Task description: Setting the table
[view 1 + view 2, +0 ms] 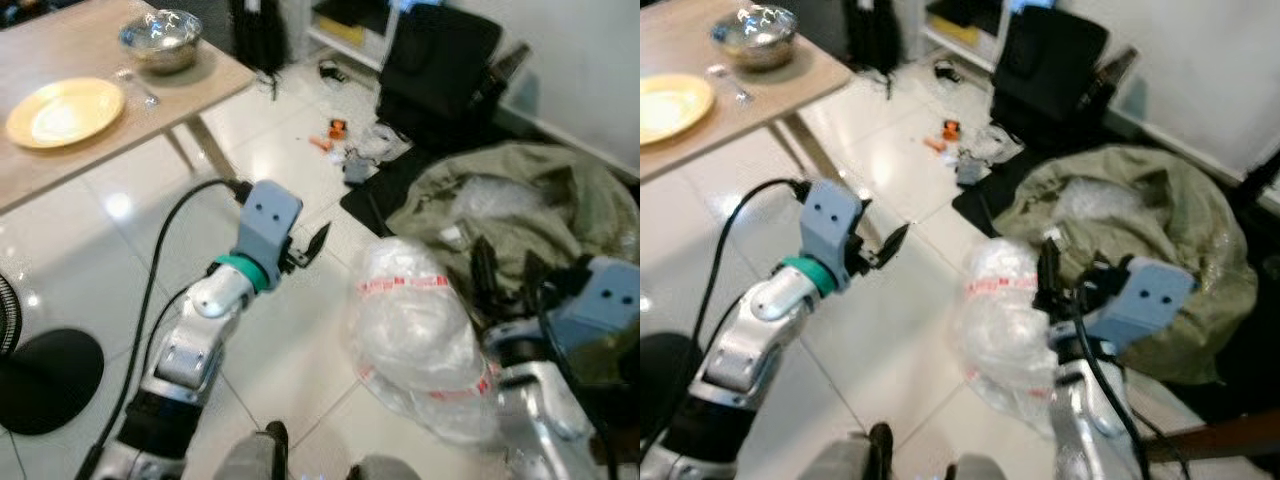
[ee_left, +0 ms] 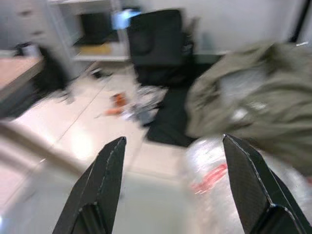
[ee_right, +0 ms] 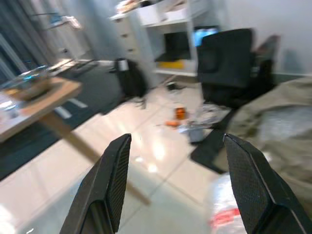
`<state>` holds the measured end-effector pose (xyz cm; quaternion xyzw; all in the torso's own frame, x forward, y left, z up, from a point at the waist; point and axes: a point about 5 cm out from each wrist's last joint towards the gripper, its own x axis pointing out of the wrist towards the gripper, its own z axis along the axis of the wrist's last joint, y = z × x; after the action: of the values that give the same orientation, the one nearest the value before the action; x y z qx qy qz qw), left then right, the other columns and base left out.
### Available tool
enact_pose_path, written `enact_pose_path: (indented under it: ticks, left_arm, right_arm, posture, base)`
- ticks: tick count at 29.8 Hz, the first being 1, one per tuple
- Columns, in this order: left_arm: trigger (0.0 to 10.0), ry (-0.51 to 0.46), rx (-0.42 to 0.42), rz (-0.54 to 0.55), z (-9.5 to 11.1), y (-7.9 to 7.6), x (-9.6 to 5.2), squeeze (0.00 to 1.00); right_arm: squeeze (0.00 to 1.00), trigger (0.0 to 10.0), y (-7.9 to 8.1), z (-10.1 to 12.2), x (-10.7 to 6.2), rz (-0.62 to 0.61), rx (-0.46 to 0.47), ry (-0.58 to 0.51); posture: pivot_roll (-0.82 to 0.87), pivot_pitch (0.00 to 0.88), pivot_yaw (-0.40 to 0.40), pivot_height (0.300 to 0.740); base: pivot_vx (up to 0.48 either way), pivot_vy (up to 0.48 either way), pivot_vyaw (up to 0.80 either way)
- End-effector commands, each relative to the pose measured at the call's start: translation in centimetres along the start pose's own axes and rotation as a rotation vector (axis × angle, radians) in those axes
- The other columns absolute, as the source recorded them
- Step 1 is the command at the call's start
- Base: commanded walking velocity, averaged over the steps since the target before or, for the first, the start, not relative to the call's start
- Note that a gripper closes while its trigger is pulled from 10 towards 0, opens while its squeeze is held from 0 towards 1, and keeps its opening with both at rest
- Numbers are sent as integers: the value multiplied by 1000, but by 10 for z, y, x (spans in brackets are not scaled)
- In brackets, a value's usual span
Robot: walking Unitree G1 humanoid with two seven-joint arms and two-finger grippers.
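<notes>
Both grippers, left (image 2: 170, 190) and right (image 3: 173, 187), fingers apart and empty, away from table (image 1: 80, 165); best turn toward plate (image 1: 65, 111) and bowl (image 1: 161, 39) before reaching.

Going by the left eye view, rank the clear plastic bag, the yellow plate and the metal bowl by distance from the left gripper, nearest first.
From the left gripper:
1. Clear plastic bag with red print, on the floor just to its right.
2. Round yellow plate, on the wooden table to its left.
3. Shiny metal bowl, at the table's far corner; close to the plate's rank.
</notes>
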<state>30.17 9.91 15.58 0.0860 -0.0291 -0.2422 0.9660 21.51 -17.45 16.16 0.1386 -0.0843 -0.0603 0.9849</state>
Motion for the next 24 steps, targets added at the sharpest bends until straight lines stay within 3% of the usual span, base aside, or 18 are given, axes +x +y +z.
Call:
enact_pose_path:
  ticks: [1, 24]
  left_arm:
    - [10000, 24, -5, -2, -5, -3, -1, 0]
    - [10000, 26, -8, 21, -5, -1, 0, 0]
  right_arm:
    - [0, 10000, -3, -3, -2, -13, 9, 18]
    - [0, 10000, 0, -4, -3, 15, 14, 28]
  posture:
    - [-47, 0, 72, 740]
    - [-45, 0, 69, 740]
  base:
    - [0, 0, 775]
    - [0, 0, 775]
